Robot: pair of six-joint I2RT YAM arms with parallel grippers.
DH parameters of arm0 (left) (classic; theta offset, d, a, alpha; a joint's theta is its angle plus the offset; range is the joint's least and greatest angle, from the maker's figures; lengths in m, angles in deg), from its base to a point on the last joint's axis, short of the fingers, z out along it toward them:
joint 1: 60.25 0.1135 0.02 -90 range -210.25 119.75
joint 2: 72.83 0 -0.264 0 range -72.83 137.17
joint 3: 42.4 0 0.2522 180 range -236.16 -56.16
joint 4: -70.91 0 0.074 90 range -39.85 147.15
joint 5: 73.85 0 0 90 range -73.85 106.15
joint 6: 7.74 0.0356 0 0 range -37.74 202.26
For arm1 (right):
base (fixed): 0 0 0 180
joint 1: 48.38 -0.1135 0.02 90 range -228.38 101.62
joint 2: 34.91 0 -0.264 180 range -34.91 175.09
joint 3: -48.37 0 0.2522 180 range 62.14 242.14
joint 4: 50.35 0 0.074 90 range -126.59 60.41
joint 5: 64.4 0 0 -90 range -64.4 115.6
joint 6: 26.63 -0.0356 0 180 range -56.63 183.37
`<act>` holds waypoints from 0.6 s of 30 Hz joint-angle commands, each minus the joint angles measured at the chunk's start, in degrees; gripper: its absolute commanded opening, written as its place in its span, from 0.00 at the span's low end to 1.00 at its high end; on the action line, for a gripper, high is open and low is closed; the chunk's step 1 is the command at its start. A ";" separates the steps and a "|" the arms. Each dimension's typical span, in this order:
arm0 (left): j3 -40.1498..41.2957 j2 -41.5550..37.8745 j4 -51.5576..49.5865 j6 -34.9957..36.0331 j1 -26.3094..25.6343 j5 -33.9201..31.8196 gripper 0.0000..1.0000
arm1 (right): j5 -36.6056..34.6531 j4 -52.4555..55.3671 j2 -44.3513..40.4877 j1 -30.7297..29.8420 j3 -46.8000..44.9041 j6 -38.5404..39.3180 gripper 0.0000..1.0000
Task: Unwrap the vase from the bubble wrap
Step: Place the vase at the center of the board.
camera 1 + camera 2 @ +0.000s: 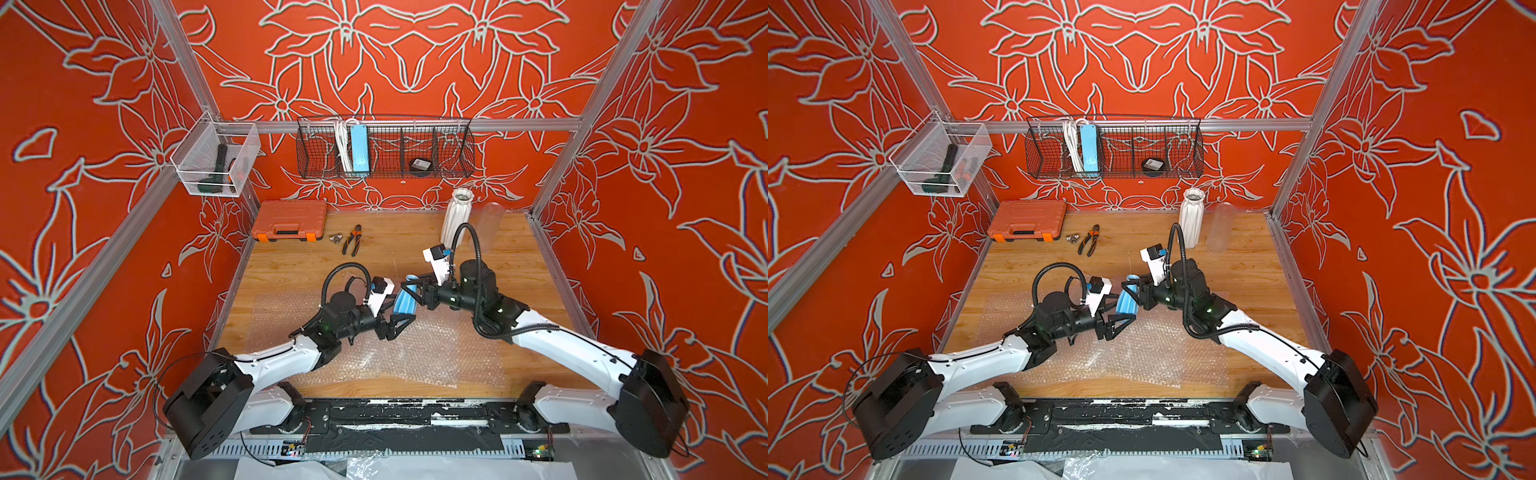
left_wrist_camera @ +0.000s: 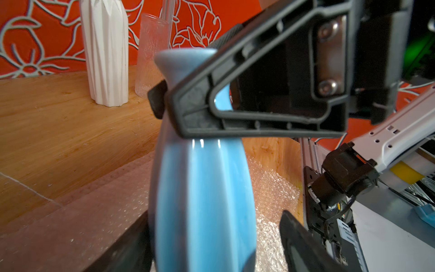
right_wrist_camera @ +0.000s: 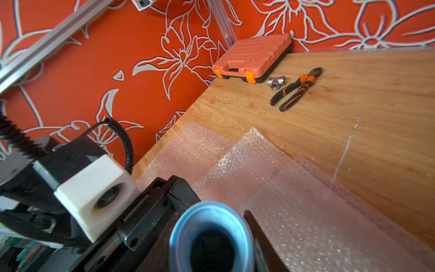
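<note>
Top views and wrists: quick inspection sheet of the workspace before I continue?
Surface: wooden table, bare wood behind the arms.
Job's things: blue vase bare of wrap; bubble wrap sheets flat under the arms.
Clutter: orange tool case, pliers, metal fitting, white vase, clear glass cylinder at the back.
Grippers: right gripper shut on the vase's neck; left gripper open around its body.
Cables: black hose loops above each wrist.
Surroundings: red floral walls; wire basket, mesh bin on rails.

Right pincer (image 1: 1131,286) clasps blue vase (image 1: 1126,306) at neck.
</note>
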 commanded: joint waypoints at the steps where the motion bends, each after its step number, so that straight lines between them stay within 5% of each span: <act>1: -0.72 -3.80 -2.89 -0.29 -0.03 -1.43 0.78 | -8.78 0.26 -0.22 0.40 2.81 4.88 0.20; 8: -1.32 -11.82 -17.60 1.04 -0.03 -16.70 0.81 | -15.04 1.00 5.09 1.96 5.86 10.89 0.20; 18: 1.40 -21.64 -24.47 -2.87 -0.03 -22.88 0.83 | -22.30 -5.00 17.85 6.07 13.00 17.22 0.20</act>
